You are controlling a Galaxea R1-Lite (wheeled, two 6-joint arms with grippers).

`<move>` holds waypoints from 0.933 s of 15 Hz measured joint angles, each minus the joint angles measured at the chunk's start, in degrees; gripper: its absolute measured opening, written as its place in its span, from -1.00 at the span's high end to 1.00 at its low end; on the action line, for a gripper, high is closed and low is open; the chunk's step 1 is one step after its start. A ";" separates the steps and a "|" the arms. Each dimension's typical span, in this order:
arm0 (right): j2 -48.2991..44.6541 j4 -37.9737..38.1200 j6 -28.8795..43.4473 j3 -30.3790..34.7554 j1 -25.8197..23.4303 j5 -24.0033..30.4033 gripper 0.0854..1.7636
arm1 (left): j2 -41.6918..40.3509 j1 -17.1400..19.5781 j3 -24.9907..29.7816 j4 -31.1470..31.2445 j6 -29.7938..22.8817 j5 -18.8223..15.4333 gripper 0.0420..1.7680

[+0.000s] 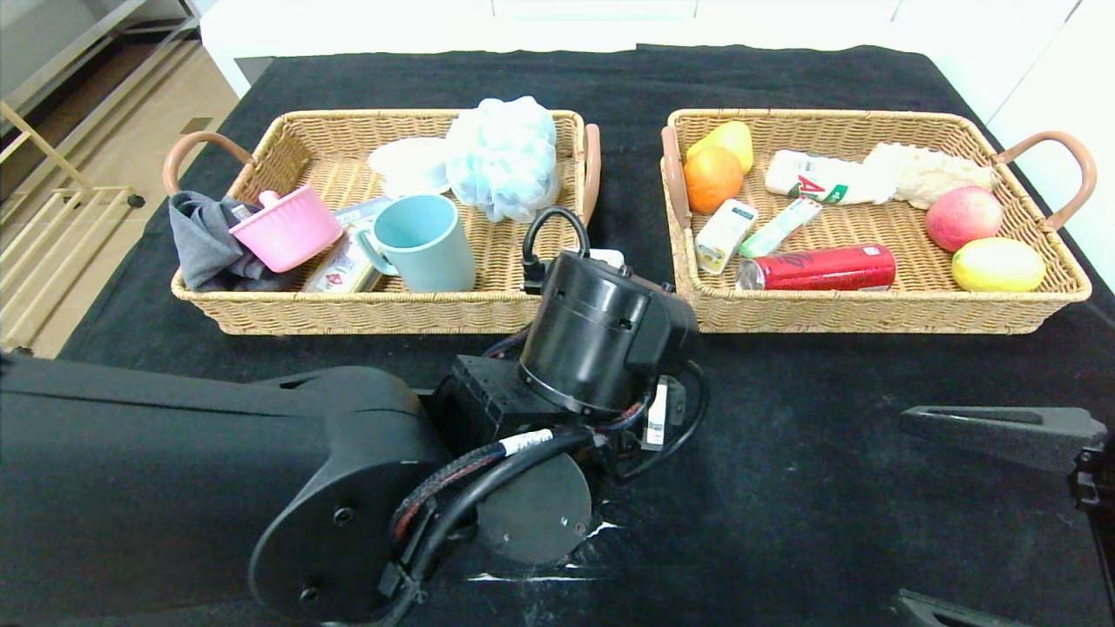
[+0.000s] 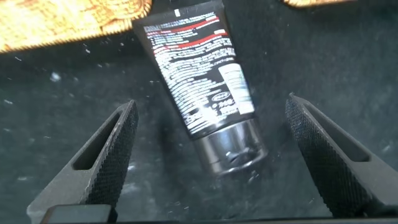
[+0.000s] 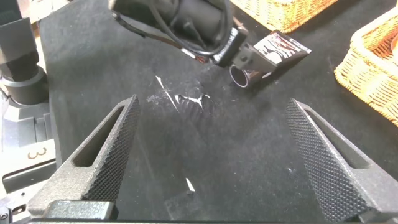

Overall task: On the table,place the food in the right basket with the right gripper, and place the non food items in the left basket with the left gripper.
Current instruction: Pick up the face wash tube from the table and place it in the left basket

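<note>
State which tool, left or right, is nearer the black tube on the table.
Left. The left tool hangs open directly over the black tube, fingers either side; the right tool waits open farther off, low over bare cloth.

Staged test room, likely lab: black-clothed worktop [image 1: 827, 488], white walls, tan floor [image 1: 113, 165], metal rack past left edge.

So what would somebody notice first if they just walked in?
Probably the big black left arm with its open left gripper hovering over a black tube lying on the table between two wicker baskets. Next, the red soda can in the right basket.
</note>
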 joint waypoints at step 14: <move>0.30 0.04 -0.05 0.28 0.40 0.04 -0.94 | 4.08 0.72 -2.54 0.13 -1.16 1.35 -0.94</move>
